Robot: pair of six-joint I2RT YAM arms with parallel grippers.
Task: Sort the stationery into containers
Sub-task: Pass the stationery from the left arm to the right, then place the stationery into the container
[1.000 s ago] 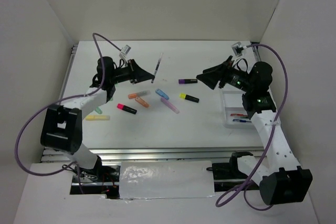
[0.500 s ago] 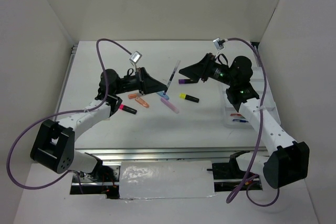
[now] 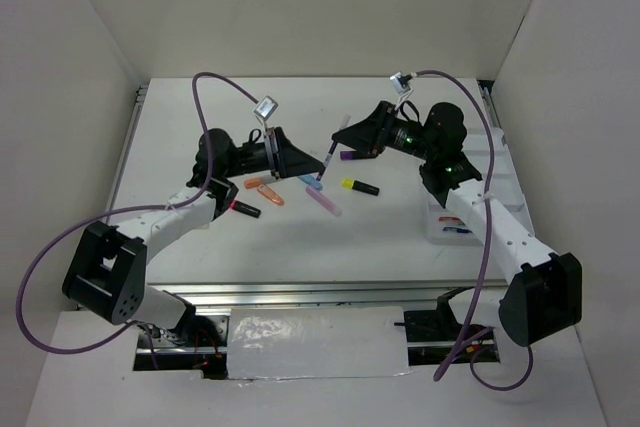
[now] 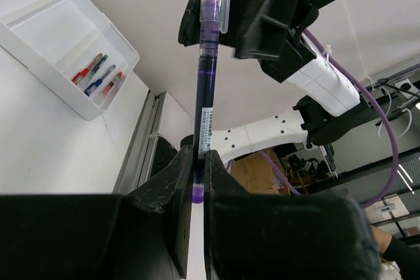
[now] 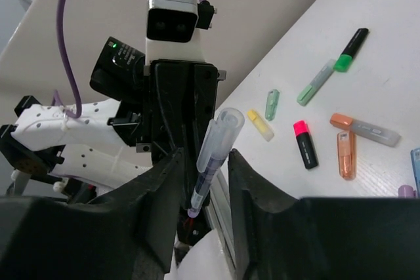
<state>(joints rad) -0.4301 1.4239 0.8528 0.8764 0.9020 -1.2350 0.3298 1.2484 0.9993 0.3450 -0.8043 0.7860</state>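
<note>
Left wrist view: the left gripper (image 4: 199,162) pinches the purple pen (image 4: 205,90) low down, well clear of the tray (image 4: 52,27) — apparently so the right gripper (image 5: 205,157), spread around its cap, can take it.

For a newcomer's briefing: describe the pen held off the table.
Above the middle of the white table, the left gripper clamps a pen in its jaws by its lower end. It alone stands in the air, slim, purple-inked, clear-capped; the markers lie flat.
</note>
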